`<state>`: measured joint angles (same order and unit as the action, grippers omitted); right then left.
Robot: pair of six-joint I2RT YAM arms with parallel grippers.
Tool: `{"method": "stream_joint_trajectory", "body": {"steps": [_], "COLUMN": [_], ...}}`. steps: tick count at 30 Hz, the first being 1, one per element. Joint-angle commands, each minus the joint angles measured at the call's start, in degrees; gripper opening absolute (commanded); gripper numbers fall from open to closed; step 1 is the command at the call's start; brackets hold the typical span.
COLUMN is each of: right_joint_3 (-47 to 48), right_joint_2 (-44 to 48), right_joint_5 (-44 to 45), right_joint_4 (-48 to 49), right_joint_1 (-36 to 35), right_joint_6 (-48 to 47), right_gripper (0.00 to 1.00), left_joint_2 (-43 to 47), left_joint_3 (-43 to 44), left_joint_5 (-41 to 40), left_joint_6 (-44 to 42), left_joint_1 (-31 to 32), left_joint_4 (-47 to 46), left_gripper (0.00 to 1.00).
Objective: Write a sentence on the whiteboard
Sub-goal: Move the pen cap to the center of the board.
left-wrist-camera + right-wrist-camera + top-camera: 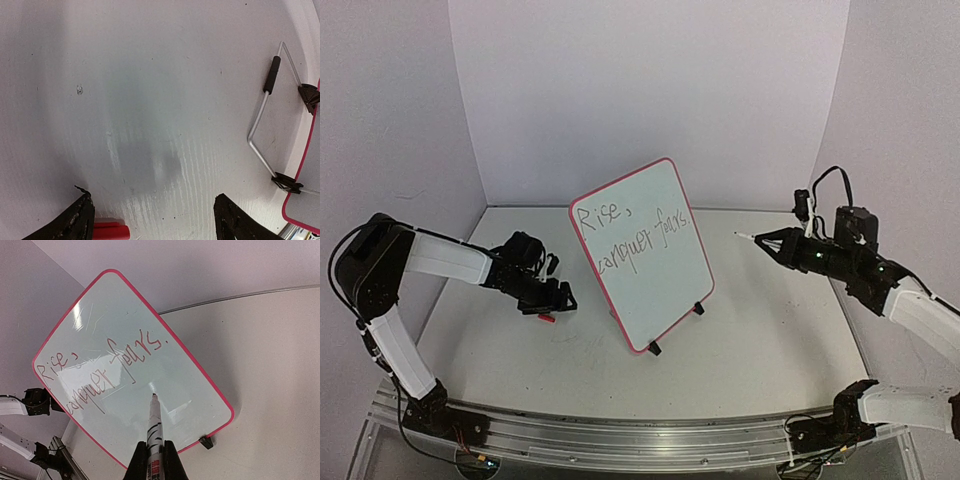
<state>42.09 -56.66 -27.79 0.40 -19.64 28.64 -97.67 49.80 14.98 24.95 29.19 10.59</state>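
The whiteboard (pixel 648 250) stands tilted mid-table on its black feet, red-rimmed; it also shows in the right wrist view (pixel 130 370). The sentence (pixel 632 235) reads "Rise, conquer fears." in two lines, and shows in the right wrist view (pixel 107 367). My right gripper (pixel 782 244) is shut on the uncapped marker (pixel 154 432), tip pointing at the board from its right, apart from it. My left gripper (pixel 560 295) is open and low over the table, left of the board. A red marker cap (pixel 110 231) lies by its left finger (pixel 70 222).
The board's wire stand (pixel 262 115) and a slice of red rim (pixel 305 165) show at the right of the left wrist view. White walls enclose the table on three sides. A metal rail (pixel 640 440) runs along the near edge.
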Motion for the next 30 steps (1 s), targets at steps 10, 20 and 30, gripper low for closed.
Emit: {"method": "stream_joint_trajectory", "body": {"steps": [10, 20, 30], "right_joint_3": [-1.64, -1.48, -2.08], "right_joint_2": [1.36, 0.20, 0.63], "right_joint_5": [-2.95, -4.51, -4.55], "right_joint_4": [-2.88, -4.62, -4.55], "right_joint_1": [-0.38, -0.62, -0.87], "right_joint_6": [1.07, 0.89, 1.06], "right_gripper": [0.00, 0.00, 0.00], "left_joint_2": [6.13, 16.30, 21.47], "left_joint_3": [-6.46, -15.46, -18.16], "left_joint_5": [2.98, 7.25, 2.15], "left_joint_6": [0.50, 5.19, 3.22], "left_joint_1": [1.11, 3.37, 4.47], "left_joint_4": [3.08, 1.09, 6.09], "left_gripper": [0.82, 0.81, 0.81]}}
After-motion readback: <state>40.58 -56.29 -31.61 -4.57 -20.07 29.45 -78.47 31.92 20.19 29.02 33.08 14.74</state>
